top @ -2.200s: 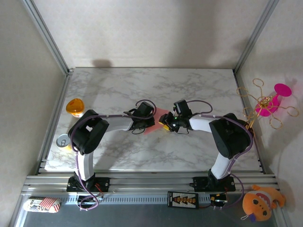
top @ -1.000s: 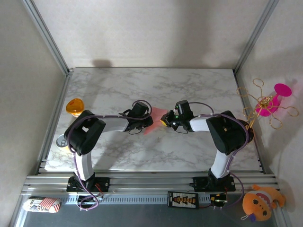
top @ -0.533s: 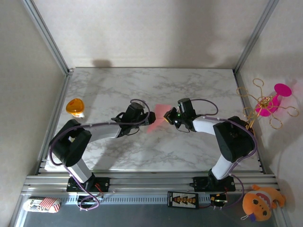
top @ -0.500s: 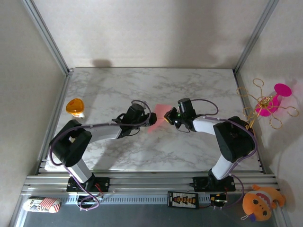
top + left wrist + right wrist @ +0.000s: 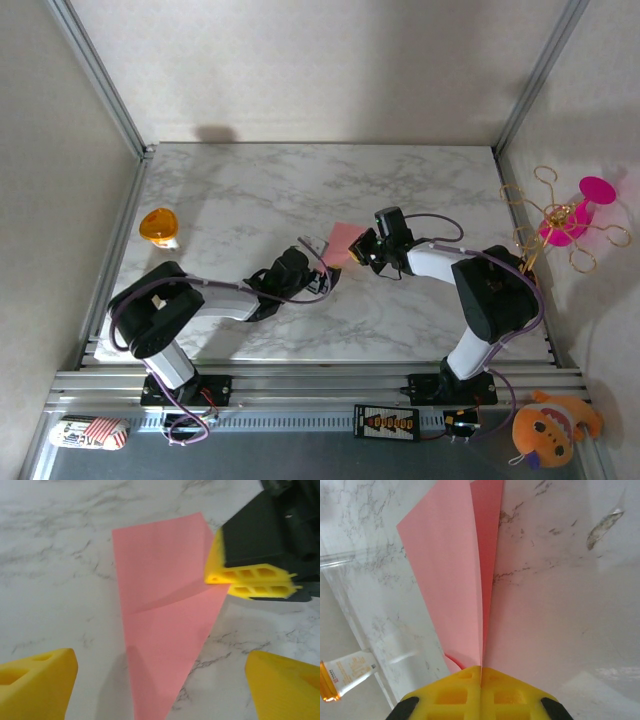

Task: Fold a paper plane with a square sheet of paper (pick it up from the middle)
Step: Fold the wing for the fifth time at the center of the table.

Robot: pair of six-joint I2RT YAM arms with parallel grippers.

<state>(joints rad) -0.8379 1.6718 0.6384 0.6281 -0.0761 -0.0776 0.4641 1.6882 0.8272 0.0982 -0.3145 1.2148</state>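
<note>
Released square sheet of paper (image 5: 160, 625) with left gripper (image 5: 160, 685) (fingers (image 5: 37, 680) now wide apart)
Clamped at paper's edge by right gripper (image 5: 250, 582); regrasp for next fold.

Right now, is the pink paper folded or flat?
Folded: the pink paper shows a crease across it, and two layers meet where the right end effector pinches it.

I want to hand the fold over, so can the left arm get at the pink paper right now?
Probably yes. The left fingers stand open with the pink paper right ahead of them and nothing between. The right fingers are shut on one edge, so that side is taken.
</note>
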